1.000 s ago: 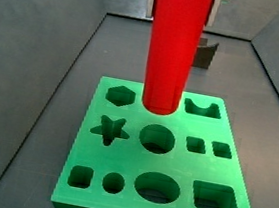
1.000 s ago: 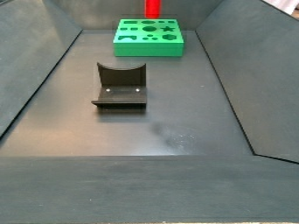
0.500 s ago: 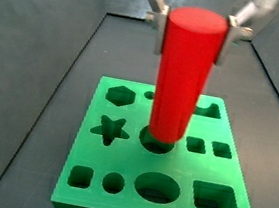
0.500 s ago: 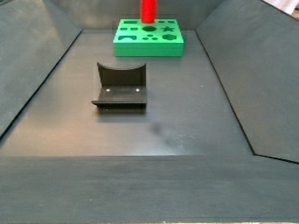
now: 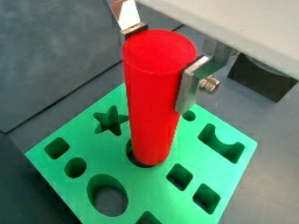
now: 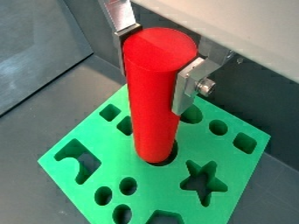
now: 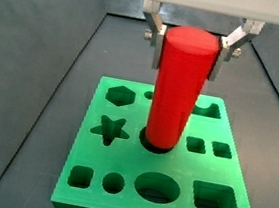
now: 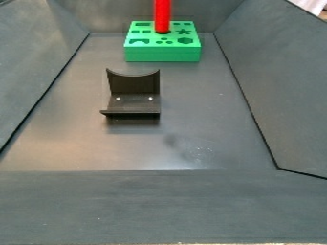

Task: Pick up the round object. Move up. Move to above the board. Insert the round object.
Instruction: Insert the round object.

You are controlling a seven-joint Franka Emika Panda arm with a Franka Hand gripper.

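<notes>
The gripper (image 7: 194,37) stands above the board (image 7: 224,176), clamped on the round object (image 7: 179,83) near its top (keeping it upright), base just above the central round hole.

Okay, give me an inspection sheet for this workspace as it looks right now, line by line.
Surface: dark grey floor, bare apart from the items below.
Job's things: red round object upright, lower end just above a round hole of the green board.
Clutter: nothing seen; the fixture stands on the floor apart from the board.
Grippers: gripper above the board, fingers flanking the round object near its top; contact cannot be confirmed.
Cables: nothing seen.
Surroundings: dark sloping walls around the floor.
</notes>
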